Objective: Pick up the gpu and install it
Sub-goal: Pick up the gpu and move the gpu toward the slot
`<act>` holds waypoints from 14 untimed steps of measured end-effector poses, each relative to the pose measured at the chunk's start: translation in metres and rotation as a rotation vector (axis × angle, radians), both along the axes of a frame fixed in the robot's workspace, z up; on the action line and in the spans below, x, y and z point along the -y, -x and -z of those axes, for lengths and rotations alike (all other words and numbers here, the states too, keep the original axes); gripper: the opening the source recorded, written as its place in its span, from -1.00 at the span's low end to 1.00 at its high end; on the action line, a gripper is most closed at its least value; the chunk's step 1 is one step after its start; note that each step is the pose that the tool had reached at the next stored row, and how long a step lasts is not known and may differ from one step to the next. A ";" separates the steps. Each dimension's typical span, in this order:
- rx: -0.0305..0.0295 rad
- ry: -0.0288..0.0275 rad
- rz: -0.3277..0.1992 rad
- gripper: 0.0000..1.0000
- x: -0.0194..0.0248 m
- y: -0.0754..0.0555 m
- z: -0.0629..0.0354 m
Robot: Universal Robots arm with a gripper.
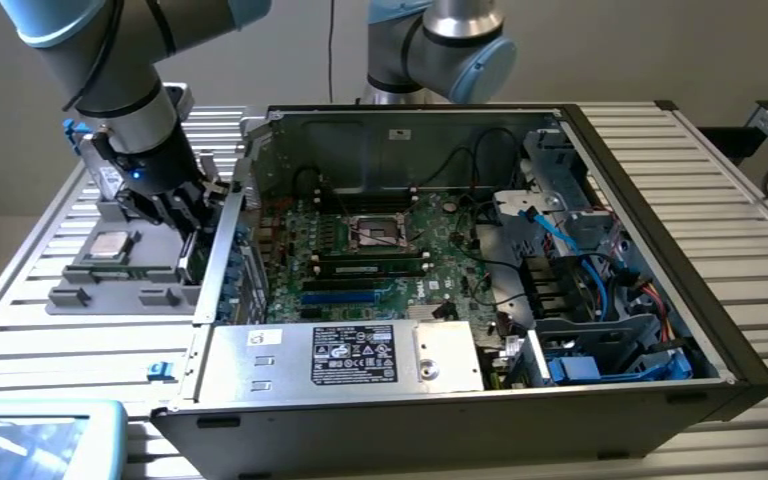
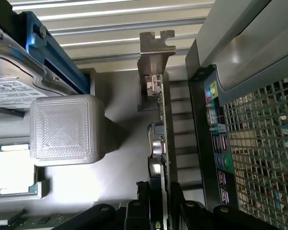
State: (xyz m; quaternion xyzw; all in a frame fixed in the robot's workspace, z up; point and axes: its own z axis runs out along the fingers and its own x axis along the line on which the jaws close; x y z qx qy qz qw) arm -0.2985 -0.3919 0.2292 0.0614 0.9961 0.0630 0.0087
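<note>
- Standing on its edge in a grey moulded parts tray (image 1: 104, 292) (image 2: 116, 165), the gpu (image 1: 197, 258) (image 2: 162, 136), a flat green circuit card with a thin silver end bracket (image 2: 156, 52), sits just beside the outer wall of the open black-and-silver computer case (image 1: 651, 200) (image 2: 216, 124).
- The wrist view shows the card edge-on, its bracket at the far end and its small components facing the tray.
- The black gripper (image 1: 187, 215) (image 2: 158, 212) of the grey-and-blue robot arm is lowered over the card at the exterior view's left.
- Its two fingers (image 2: 143, 210) stand at a narrow gap, one on each face of the card and close against it; I cannot tell whether they touch it.
- The card rests in the tray, not lifted.
- A square silver processor chip (image 1: 111, 243) (image 2: 12, 171) lies flat in a pocket of the same tray.
- A pale grey textured block (image 2: 65, 130) rises from the tray between the chip and the card.
- A silver hard drive with a white label (image 2: 9, 84), flanked by a blue rail, lies near the block.
- Inside the case, the large green motherboard (image 1: 357, 250) lies flat, with a silver labelled power supply box (image 1: 357, 355) along the near side.
- Case and tray both rest on a table of silver slatted rails (image 1: 738, 180) (image 2: 125, 24).
</note>
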 end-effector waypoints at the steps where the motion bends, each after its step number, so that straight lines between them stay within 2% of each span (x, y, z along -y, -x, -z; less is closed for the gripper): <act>1: -0.0036 0.0002 0.000 -0.41 0.0000 0.000 -0.0031; 3: -0.0045 0.0011 -0.002 -0.41 0.0000 0.000 -0.0118; 8: -0.0044 0.0116 -0.009 -0.41 0.0000 0.000 -0.0322; 12: -0.0044 0.0233 -0.009 -0.41 0.0000 0.000 -0.0345; 14: -0.0043 0.0262 -0.009 -0.41 0.0001 0.000 -0.0345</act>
